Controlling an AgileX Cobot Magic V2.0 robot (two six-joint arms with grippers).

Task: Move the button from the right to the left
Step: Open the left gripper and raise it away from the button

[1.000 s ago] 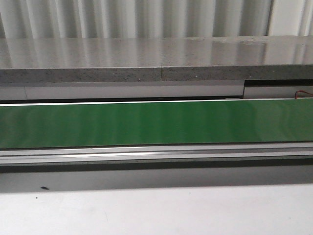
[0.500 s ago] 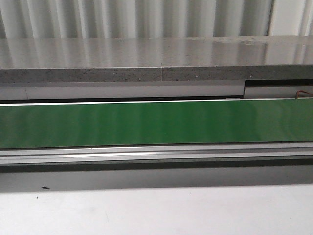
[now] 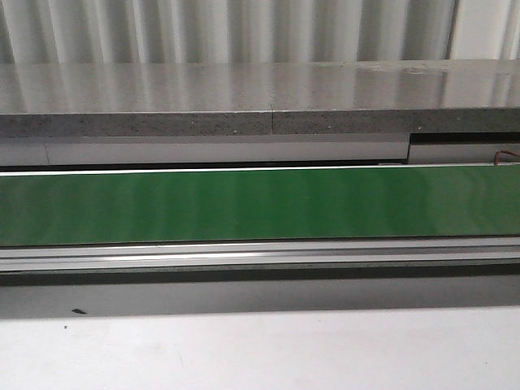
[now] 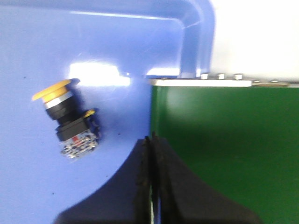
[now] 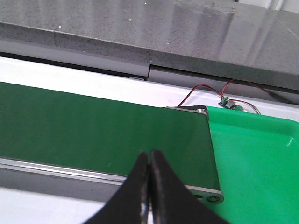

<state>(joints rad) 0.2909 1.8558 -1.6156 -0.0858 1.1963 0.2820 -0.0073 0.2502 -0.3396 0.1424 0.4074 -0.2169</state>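
Observation:
The button (image 4: pixel 67 119), with a yellow-orange cap and a dark blocky body, lies on its side in the blue tray (image 4: pixel 93 51) in the left wrist view. My left gripper (image 4: pixel 150 140) is shut and empty, above the edge where the blue tray meets the green conveyor belt (image 4: pixel 224 140), a short way from the button. My right gripper (image 5: pixel 149 156) is shut and empty, over the near edge of the belt (image 5: pixel 93 130) close to its end. Neither gripper nor the button shows in the front view.
The green belt (image 3: pixel 260 203) runs across the front view, with a grey stone ledge (image 3: pixel 260 97) behind it. A green tray (image 5: pixel 257 154) sits past the belt's end in the right wrist view, with red and black wires (image 5: pixel 205 91) and a small circuit board behind.

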